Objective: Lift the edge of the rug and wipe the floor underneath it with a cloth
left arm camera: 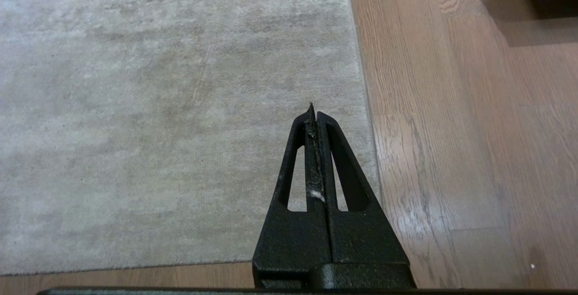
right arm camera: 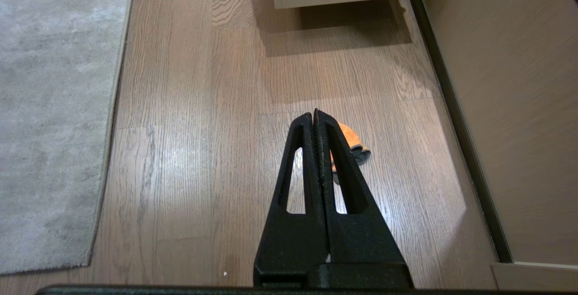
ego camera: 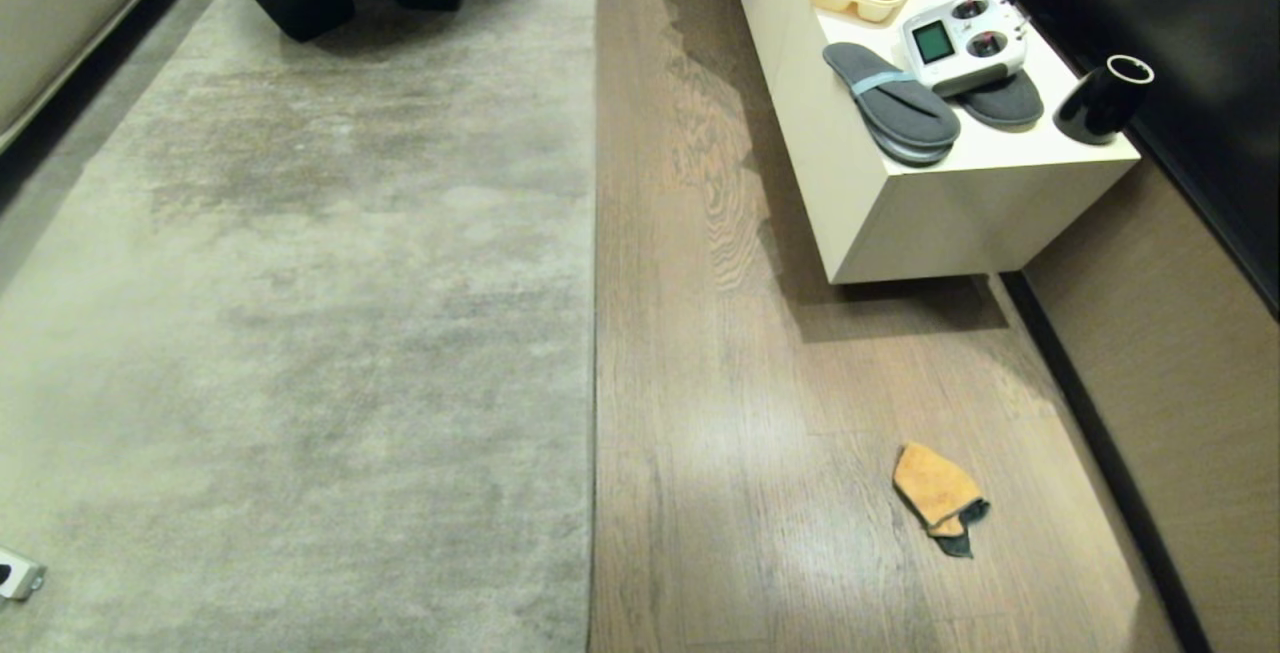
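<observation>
One fluffy orange cloth (ego camera: 938,495) lies crumpled on wood-grain floor (ego camera: 760,453).

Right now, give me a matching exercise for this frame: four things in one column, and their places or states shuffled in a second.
Things:
1. cloth
2. slippers
3. rug edge
4. left tool

Places or states:
A. on the white cabinet
B. shut, above the rug
C. crumpled on the bare floor, near the wall
D. lying flat, not yet lifted

Pairs: 1-C, 2-A, 3-D, 4-B
</observation>
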Robot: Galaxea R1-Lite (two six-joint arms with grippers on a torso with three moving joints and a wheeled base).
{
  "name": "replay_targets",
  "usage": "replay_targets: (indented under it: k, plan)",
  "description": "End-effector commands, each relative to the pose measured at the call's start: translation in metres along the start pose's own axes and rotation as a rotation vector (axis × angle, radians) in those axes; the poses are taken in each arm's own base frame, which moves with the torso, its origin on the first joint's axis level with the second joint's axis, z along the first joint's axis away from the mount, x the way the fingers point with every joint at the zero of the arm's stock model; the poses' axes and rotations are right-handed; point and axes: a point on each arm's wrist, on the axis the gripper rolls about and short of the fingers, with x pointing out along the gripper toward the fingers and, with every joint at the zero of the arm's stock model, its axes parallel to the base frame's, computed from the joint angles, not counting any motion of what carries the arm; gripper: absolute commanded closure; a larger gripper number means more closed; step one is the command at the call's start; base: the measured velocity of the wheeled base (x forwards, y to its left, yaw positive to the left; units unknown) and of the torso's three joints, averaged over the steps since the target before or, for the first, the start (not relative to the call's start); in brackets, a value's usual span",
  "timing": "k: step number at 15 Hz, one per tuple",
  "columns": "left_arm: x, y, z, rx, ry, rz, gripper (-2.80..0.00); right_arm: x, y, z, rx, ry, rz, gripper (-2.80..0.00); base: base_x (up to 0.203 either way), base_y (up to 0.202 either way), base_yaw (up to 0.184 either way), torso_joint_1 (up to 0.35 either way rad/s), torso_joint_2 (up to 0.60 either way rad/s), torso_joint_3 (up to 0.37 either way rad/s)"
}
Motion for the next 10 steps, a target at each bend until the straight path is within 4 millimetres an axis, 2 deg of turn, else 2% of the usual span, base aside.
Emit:
replay_targets:
  k: [1,10]
  plan:
    - [0.0,0.0,-0.0001,-0.001,0.001,0.0,0.0,0.0003,0.0,0.0001,0.0,0.003,0.0,0.0,0.0,0.0,0.0,0.0,0.0,0.0]
    - [0.0,0.0,-0.0001,0.0,0.001,0.0,0.0,0.0003,0.0,0.0001,0.0,0.003,0.0,0.0,0.0,0.0,0.0,0.0,0.0,0.0]
